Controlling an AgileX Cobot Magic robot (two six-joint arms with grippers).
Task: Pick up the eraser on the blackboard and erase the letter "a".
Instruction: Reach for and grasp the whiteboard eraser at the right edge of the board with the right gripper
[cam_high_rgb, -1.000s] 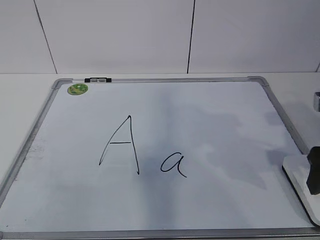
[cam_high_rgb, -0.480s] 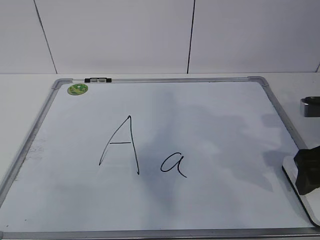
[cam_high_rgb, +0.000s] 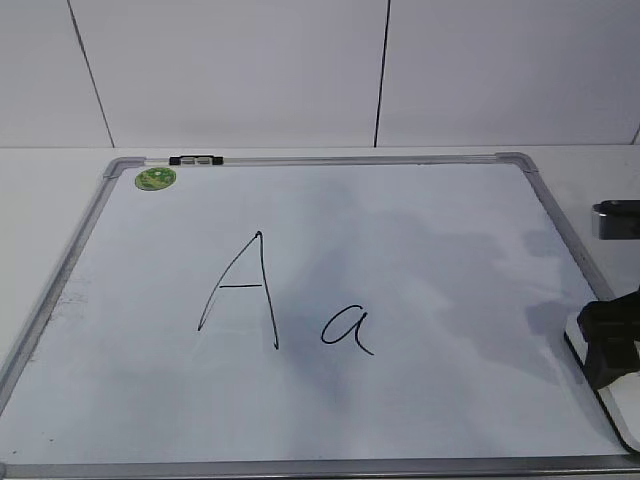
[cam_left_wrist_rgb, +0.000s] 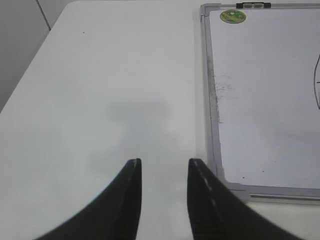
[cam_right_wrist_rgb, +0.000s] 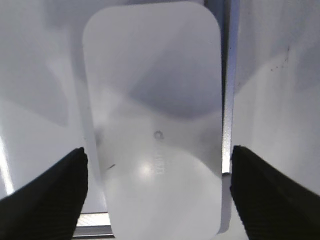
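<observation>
Right gripper (cam_right_wrist_rgb: 157, 192), fingers (cam_right_wrist_rgb: 55, 192) spread, straddles the eraser (cam_right_wrist_rgb: 152, 115) at the blackboard (cam_high_rgb: 300, 410) edge; we judge centring, then descending and closing squarely, best. Left gripper (cam_left_wrist_rgb: 162, 172) idles, fingers parted.

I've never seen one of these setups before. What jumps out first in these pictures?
The two black marker letters mid-board: a tall capital "A" with the letter "a" to its right on the blackboard, which is actually white. At the board's right edge, the right claw hangs open over the eraser. A green magnet sits in the far left corner.
</observation>
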